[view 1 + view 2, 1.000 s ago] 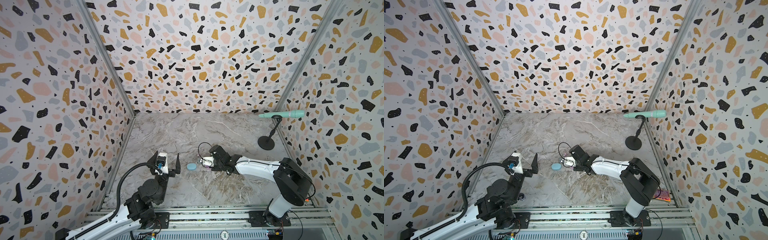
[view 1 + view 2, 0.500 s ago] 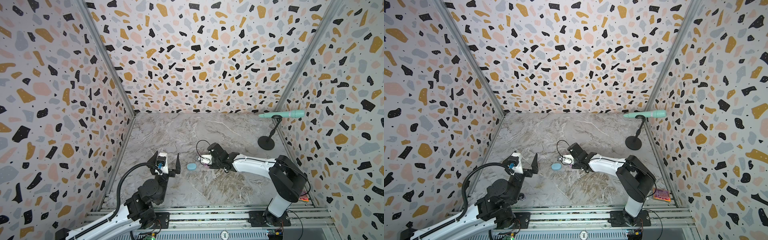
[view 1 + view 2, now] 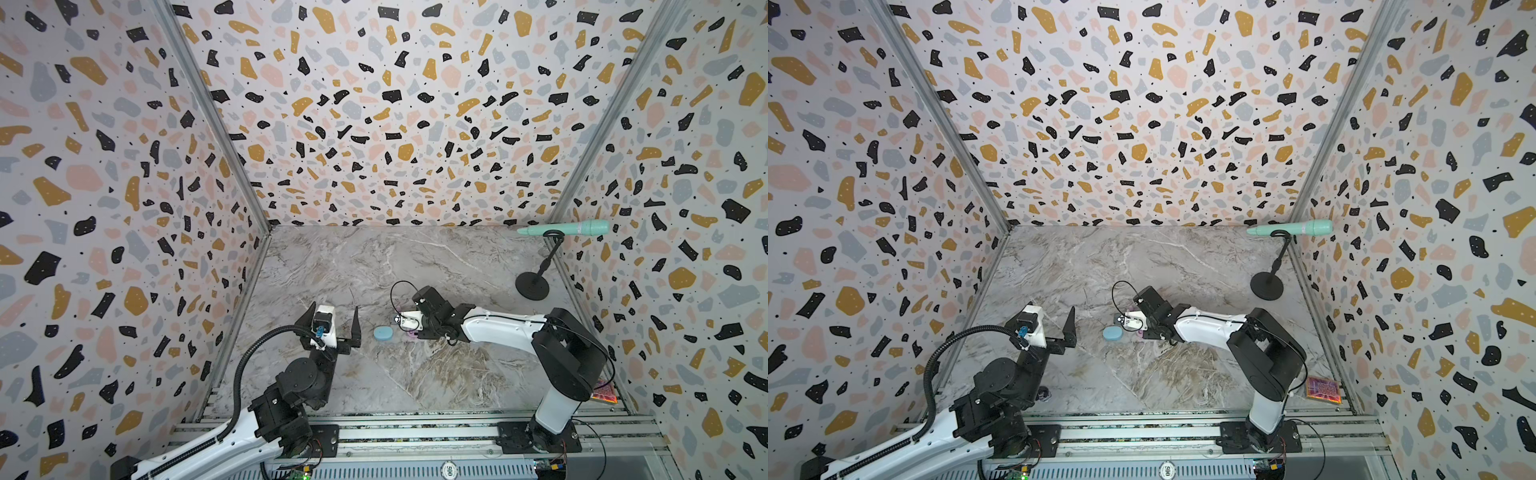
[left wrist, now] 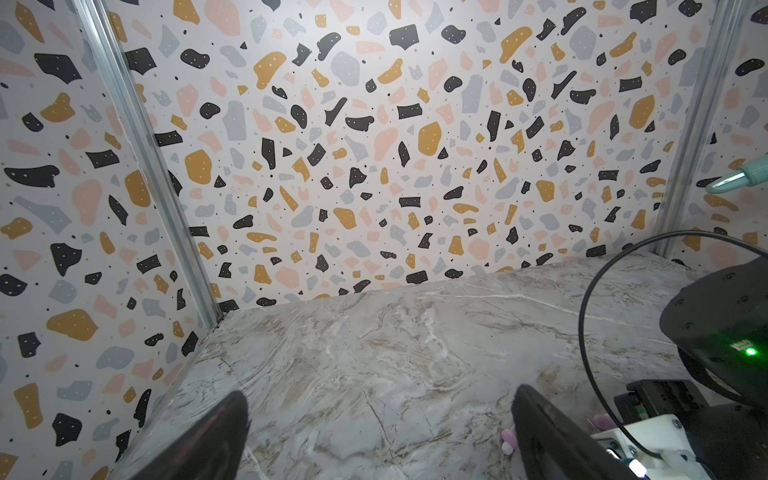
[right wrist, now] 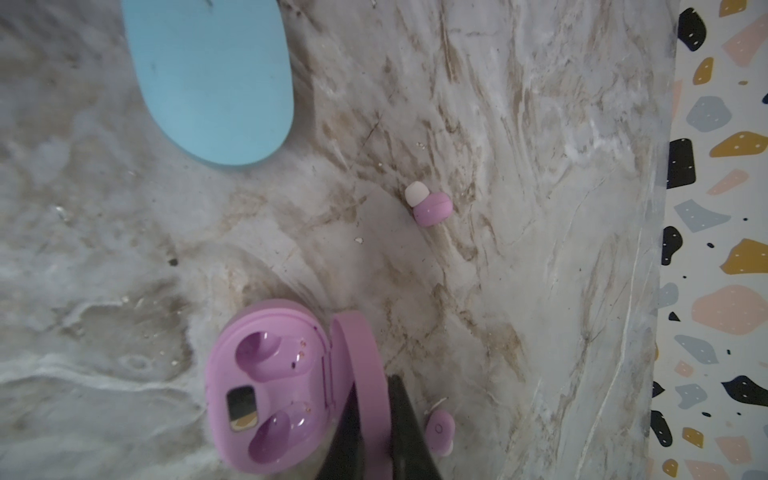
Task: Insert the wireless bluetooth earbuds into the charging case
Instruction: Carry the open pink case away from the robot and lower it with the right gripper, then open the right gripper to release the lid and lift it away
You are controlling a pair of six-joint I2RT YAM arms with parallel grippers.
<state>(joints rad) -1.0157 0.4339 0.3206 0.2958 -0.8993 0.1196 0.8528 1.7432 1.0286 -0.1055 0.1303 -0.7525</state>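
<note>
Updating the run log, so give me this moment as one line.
left gripper open, empty | right gripper shut on pink case lid | wells empty | two pink earbuds on table | blue case closed

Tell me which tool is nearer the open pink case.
Right. The right tool is closed on the pink case lid; the left tool hangs open, apart, beyond the blue case.

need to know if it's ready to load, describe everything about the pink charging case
The pink charging case is a smooth oval plastic clamshell, lying open on the marble table. Its lid stands up from the hinge. Both earbud wells are empty, with a dark patch between them. The right gripper is shut on the lid; a pink earbud lies beside it.
</note>
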